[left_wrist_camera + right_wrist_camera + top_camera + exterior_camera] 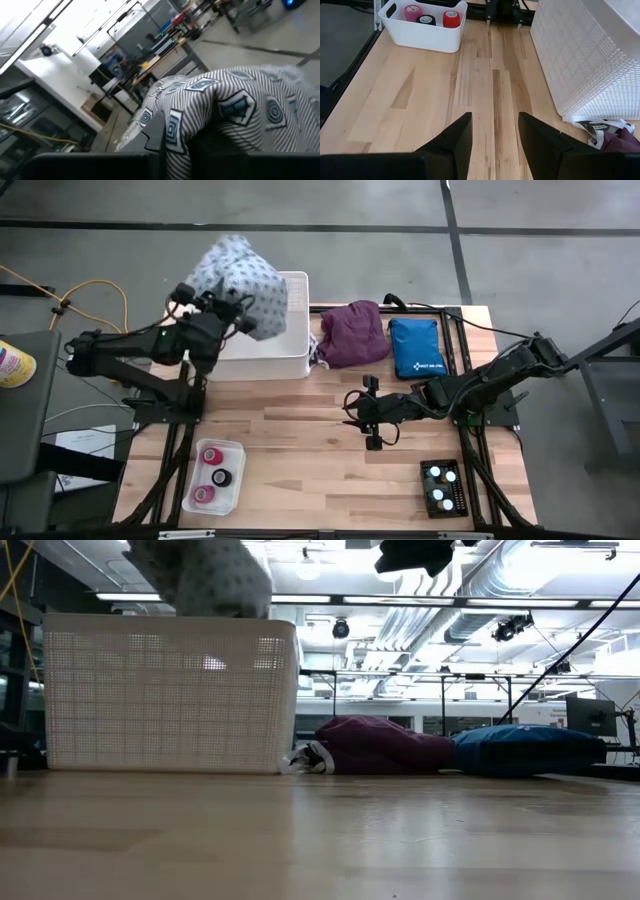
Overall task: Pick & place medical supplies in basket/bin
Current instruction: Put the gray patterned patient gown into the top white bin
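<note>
My left gripper (222, 308) is up above the white slotted basket (285, 352), shut on the grey dotted cloth garment (240, 272). The low view shows that garment (205, 575) bunched above the basket's rim (170, 622). In the left wrist view the patterned cloth (225, 107) fills the lower right of the picture. The purple garment (352, 332) lies on the table against the basket's right wall. My right gripper (371, 418) is open over bare wood right of centre, touching nothing. Pink, black and red tape rolls sit in a small white tray (214, 476). White-capped vials stand in a black tray (442, 487). My left gripper holds the grey dotted garment by a bunched part (200, 125); the cloth drapes over the fingers and hides the place of contact. The garment is lifted clear, hanging as a bundle over the basket's left half (250, 290).
A blue zip pouch (418, 347) lies right of the purple garment, near the far right corner. In the right wrist view the tape tray (422, 25) and the basket's wall (590, 55) stand ahead of my right gripper (492, 135), with bare wood between. A yellow cable runs on the floor left of the table.
</note>
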